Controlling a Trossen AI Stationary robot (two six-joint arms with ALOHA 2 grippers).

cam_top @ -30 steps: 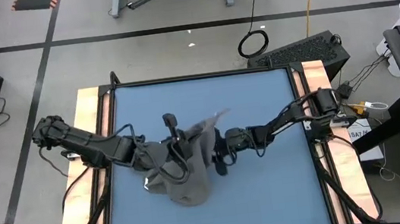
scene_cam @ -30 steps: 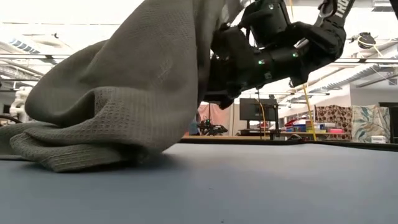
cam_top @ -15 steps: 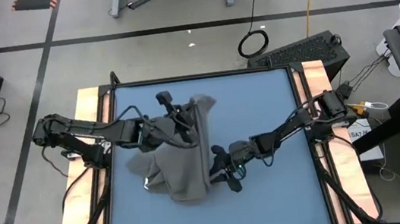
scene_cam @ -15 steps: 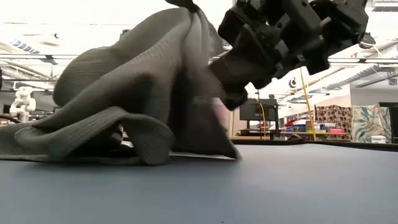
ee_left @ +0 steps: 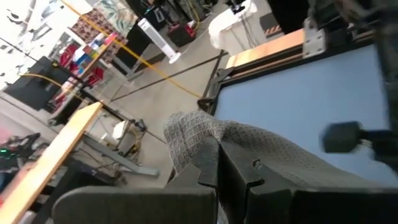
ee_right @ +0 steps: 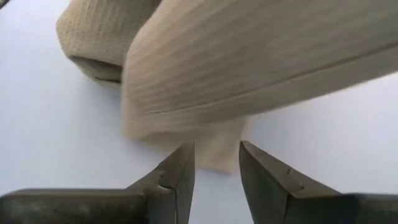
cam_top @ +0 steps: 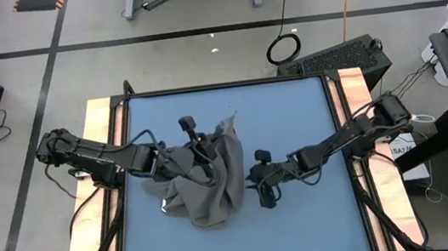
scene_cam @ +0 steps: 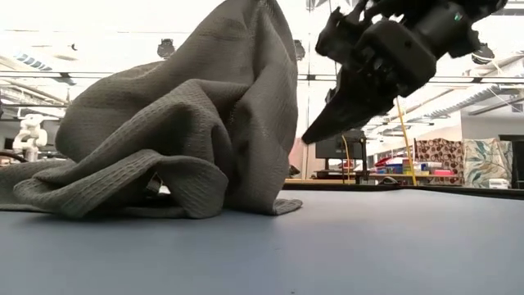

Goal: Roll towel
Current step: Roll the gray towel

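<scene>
The towel (cam_top: 205, 179) lies bunched left of the table's (cam_top: 290, 109) centre, one part lifted into a peak. At its 3 o'clock the right gripper (cam_top: 262, 178) hovers apart from it, fingers parted, empty. At 11 o'clock the left gripper (cam_top: 194, 140) pinches the raised cloth.

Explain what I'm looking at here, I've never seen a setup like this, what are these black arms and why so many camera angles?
These are two robot arms at a blue table. One camera looks down from above, one sits at tabletop height, and one rides on each wrist. A grey-brown towel lies bunched on the table. The left gripper is shut on a raised part of the towel. The right gripper hangs open beside the towel, holding nothing; its fingers frame the cloth's edge in its own wrist view.
</scene>
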